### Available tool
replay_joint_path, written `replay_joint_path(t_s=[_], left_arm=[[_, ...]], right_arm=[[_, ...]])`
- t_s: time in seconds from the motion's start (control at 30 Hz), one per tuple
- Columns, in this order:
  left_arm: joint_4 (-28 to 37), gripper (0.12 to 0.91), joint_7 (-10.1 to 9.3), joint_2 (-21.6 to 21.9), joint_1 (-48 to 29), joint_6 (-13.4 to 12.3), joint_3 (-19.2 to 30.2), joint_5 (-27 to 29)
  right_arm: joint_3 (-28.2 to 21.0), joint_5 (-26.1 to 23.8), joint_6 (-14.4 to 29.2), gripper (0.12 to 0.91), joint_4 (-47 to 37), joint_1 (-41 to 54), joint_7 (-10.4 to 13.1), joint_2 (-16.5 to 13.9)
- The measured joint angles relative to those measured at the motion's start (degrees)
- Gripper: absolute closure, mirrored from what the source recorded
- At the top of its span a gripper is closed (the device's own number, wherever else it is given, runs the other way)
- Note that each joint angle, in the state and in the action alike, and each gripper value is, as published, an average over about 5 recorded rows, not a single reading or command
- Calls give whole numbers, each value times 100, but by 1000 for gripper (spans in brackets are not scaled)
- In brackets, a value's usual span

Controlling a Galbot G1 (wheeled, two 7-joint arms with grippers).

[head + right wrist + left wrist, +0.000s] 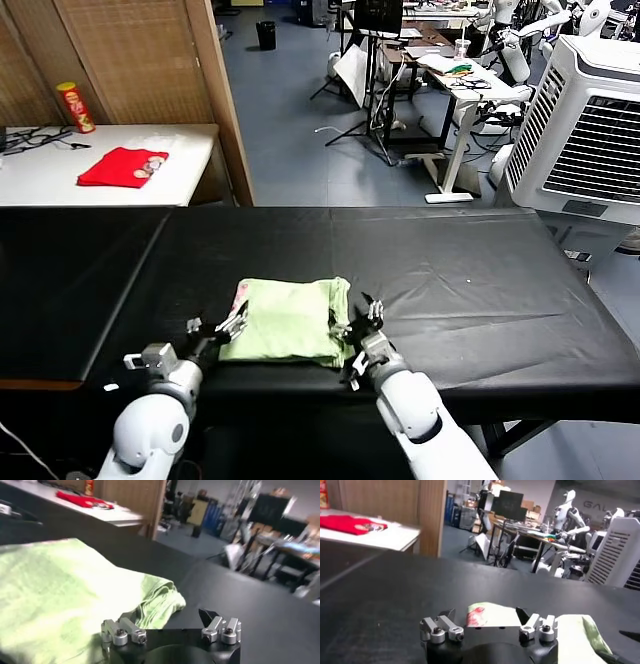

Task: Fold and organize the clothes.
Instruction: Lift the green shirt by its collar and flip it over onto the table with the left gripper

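The pale light-green T-shirt (290, 320) lies folded into a compact rectangle near the front edge of the black table (450, 270). A small red-and-white print shows at its left corner (476, 616). My left gripper (218, 325) is open at the shirt's left edge, and its wrist view shows the shirt's corner just beyond its jaws (485, 615). My right gripper (355, 318) is open at the shirt's right edge. In the right wrist view (167, 619), one finger sits by the bunched fold of the shirt (60, 585). Neither gripper holds anything.
A red folded garment (122, 166) and a red snack can (75, 107) lie on a white side table at the back left. A wooden partition (225, 100) stands behind the table. A large white air cooler (585, 140) stands at the right.
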Motion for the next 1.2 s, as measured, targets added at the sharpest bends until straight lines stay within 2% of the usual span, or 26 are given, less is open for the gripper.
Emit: replay_joint_path(t_s=[0.17, 0.4, 0.57, 0.67, 0.87, 0.97, 1.03, 1.2], left_arm=[[219, 232, 71, -170, -53, -93, -99, -508], [540, 232, 177, -275, -92, -207, -207, -1297], [664, 255, 223, -290, -94, -215, -234, -1631], [714, 367, 232, -286, -93, -207, -234, -1725], [765, 700, 214, -258, -97, -183, -263, -1828], [724, 848, 138, -223, -109, -146, -276, -1743], [665, 884, 65, -183, -123, -95, -286, -1590], [485, 884, -37, 5, -165, 38, -382, -1075]], right_arm=[[89, 610, 158, 227, 271, -103, 10, -37], [426, 1568, 147, 227, 976, -384, -7, -345], [651, 1784, 138, 227, 1334, -532, -1, -502], [689, 1788, 135, 227, 1411, -561, 2, -492], [741, 1743, 134, 227, 1470, -608, 9, -458], [797, 1720, 133, 227, 1501, -652, 19, -436], [852, 1673, 119, 227, 1527, -696, 38, -399], [1025, 1498, 30, 227, 1546, -828, 138, -302]])
